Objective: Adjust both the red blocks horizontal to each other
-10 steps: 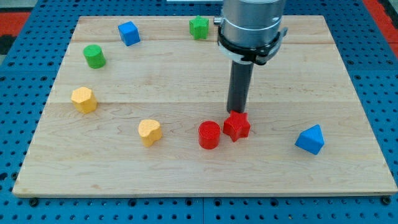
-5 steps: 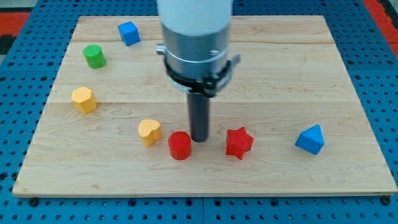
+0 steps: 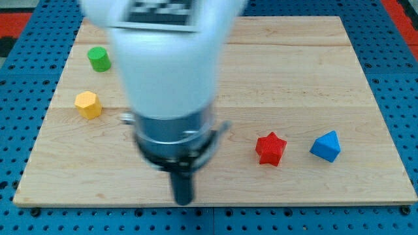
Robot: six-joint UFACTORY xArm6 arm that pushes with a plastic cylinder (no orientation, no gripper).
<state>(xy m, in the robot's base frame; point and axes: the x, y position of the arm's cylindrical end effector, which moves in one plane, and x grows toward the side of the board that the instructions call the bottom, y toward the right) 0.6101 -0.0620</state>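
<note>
camera view: my tip (image 3: 183,201) low near counter (image 3: 366,98) bottom edge, well left of red star block (image 3: 270,149). no hand on rod, nothing grasped. blue block (image 3: 326,146) just right of star. green cylinder (image 3: 99,59) and yellow block (image 3: 87,104) at view's left. second red block hidden. no containers.

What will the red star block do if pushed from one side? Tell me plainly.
The red star block will probably slide rather than roll, since it sits flat on the smooth wooden board. Its points may make it spin if hit off-centre. It looks small and light, so my tip should move it easily.
</note>
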